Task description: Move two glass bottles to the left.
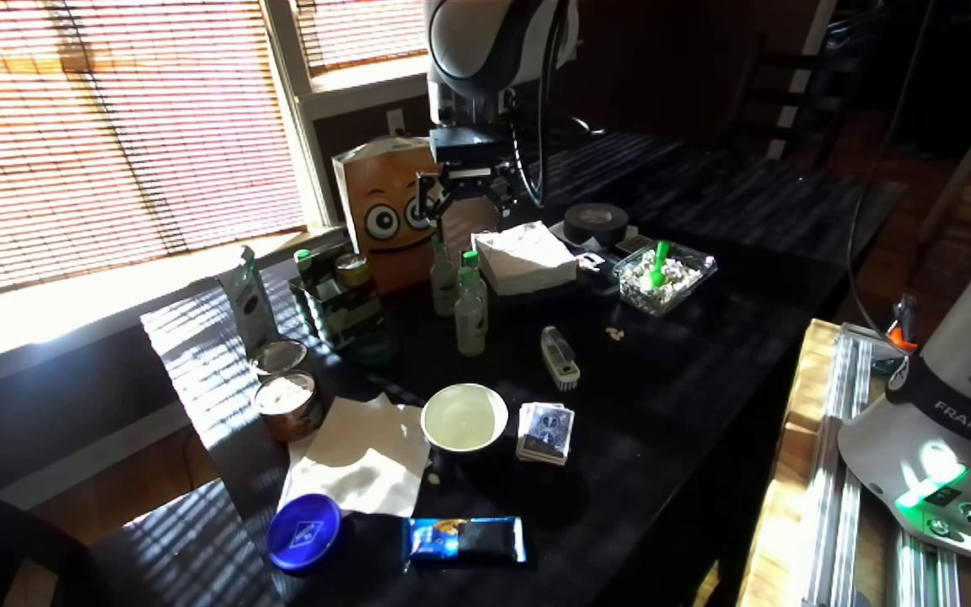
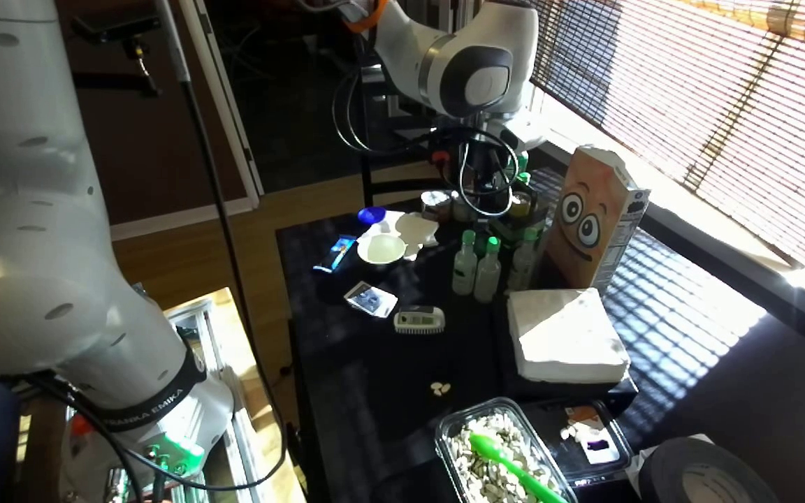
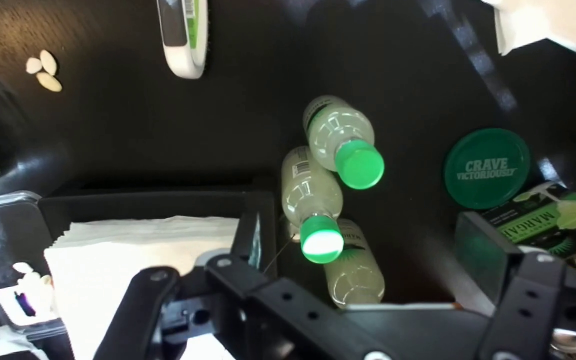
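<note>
Three green-capped glass bottles [image 3: 313,192] stand upright, close together, below the pincer [image 3: 368,245], whose jaws are spread wide.

A white robot arm [image 2: 472,77] reaches over the far end of a dark surface [image 2: 374,363], where three green-capped bottles [image 2: 488,276] stand upright and close together near a carton [image 2: 579,220] with a cartoon face. Stacked white napkins [image 2: 563,335] lie in front of the carton, near an open tub [image 2: 471,411] of pale seeds [image 2: 514,440] with a green spoon [image 2: 514,469] resting in it. A brush [image 2: 419,320], a small stack of cards [image 2: 370,300], a pale bowl [image 2: 381,260], a blue lid [image 2: 372,215] and a blue-wrapped bar [image 2: 337,254] are spread toward the far corner. Bright sun glows through a slatted blind [image 2: 710,91] at right, while the arm's base [image 2: 165,426], lit green, stands at left.
</note>
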Motion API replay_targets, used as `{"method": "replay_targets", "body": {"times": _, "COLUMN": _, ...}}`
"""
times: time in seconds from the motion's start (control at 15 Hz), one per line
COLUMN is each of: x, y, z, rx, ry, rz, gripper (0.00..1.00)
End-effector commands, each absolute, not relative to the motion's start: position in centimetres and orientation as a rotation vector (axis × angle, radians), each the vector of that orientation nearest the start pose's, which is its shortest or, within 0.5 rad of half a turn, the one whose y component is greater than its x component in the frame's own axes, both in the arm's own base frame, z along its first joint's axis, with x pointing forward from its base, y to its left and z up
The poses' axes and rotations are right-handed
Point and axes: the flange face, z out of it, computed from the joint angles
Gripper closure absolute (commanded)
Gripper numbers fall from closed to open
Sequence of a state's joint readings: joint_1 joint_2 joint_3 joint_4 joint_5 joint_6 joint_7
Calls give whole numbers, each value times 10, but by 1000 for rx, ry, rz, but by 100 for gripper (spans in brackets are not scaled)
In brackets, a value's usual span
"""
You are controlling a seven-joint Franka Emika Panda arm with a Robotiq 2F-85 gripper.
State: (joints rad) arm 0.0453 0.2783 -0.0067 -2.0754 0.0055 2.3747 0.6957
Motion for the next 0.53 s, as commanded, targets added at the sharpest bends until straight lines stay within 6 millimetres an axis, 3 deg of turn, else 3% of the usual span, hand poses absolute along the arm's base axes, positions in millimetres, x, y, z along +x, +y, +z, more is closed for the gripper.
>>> {"method": "replay_targets", "body": {"times": 0.0, "x": 596, "y": 17, "z": 281, "rx": -2967, "ry": 1002, "rz": -113, "gripper": 0}}
{"method": "replay_targets", "body": {"times": 0.47, "x": 596, "y": 19, "z": 251, "rx": -3045, "ry": 928, "rz": -122, "gripper": 0}}
